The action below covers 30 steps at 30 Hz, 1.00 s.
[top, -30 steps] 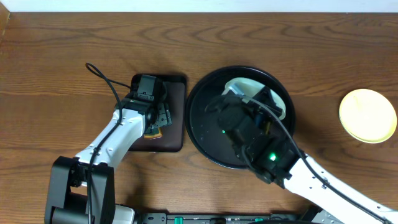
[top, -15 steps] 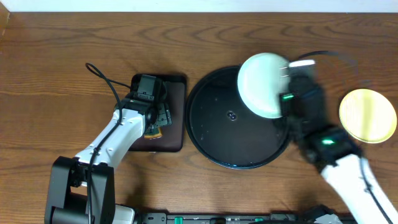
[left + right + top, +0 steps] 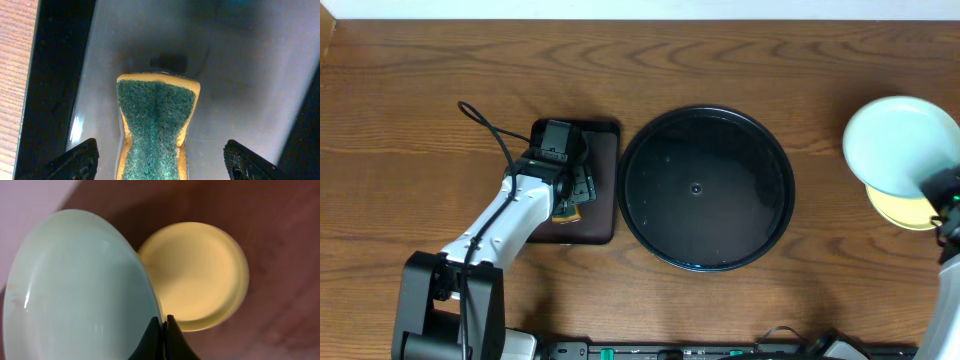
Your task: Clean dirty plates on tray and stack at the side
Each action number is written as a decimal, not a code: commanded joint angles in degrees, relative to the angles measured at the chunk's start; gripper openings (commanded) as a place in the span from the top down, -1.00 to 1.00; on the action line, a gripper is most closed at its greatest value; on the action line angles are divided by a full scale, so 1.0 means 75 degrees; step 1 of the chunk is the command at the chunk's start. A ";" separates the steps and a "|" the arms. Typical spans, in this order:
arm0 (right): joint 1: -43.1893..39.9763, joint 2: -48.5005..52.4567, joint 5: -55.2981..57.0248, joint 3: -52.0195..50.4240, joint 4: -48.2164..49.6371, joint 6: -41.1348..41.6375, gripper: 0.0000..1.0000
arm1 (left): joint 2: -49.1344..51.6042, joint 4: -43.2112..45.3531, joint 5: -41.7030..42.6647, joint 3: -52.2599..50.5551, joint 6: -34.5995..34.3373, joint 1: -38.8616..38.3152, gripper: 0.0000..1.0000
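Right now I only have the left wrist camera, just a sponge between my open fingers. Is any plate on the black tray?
Observer: No, the overhead view shows the black tray with no plates on it.
Operator: Where is the green plate?
Observer: The right gripper holds the green plate by its rim, near the right edge of the table.
Operator: And the yellow one?
Observer: The yellow plate lies on the table, partly hidden behind the green plate. I cannot tell whether they touch.
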 commanded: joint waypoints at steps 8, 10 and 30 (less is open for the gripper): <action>-0.1279 0.1982 -0.0172 0.0087 0.0344 0.0458 0.98 | 0.0050 -0.0009 -0.0038 0.0044 0.0073 0.0041 -0.62; -0.1291 0.2168 0.0152 0.0087 0.0495 0.0455 0.98 | 0.0050 -0.0009 -0.0038 0.0044 0.0073 0.0041 -0.62; 0.2702 -0.1102 -0.4654 0.0090 0.0475 -0.1760 -0.23 | 0.0050 -0.0009 -0.0038 0.0044 0.0073 0.0041 -0.62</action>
